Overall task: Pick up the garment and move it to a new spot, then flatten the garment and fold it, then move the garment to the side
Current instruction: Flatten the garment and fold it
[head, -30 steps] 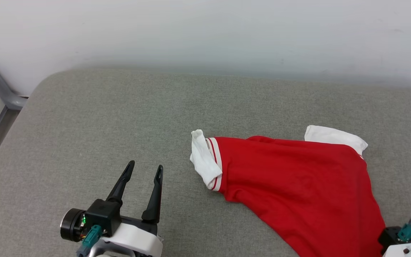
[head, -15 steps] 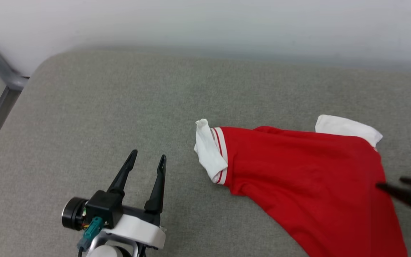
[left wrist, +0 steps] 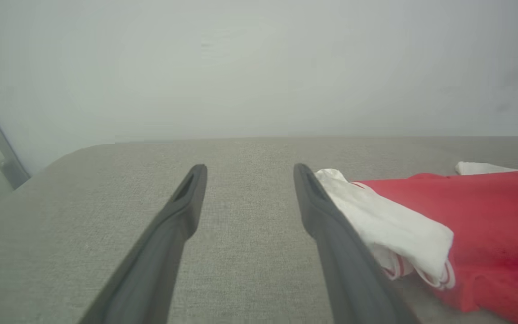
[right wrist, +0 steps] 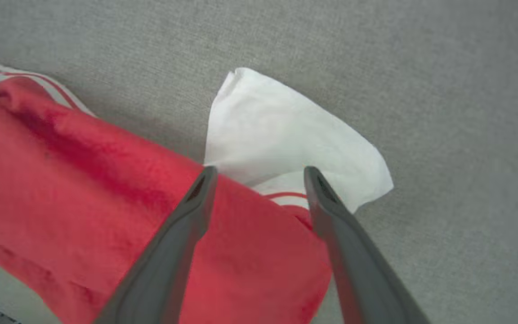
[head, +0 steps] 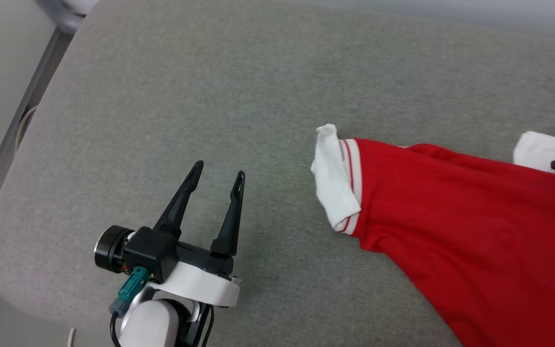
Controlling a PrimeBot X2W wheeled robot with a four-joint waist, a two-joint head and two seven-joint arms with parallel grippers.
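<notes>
Head view: the garment (head: pixel 475 241) lies rumpled toward the right edge of the grey padded worktop (head: pixel 210 96), left gripper (head: pixel 220 168) and right gripper (right wrist: pixel 261 170) fingers both spread and empty, so flattening, folding and the move aside look undone.

No lettering reads on the garment (head: pixel 475 250); none elsewhere.
</notes>
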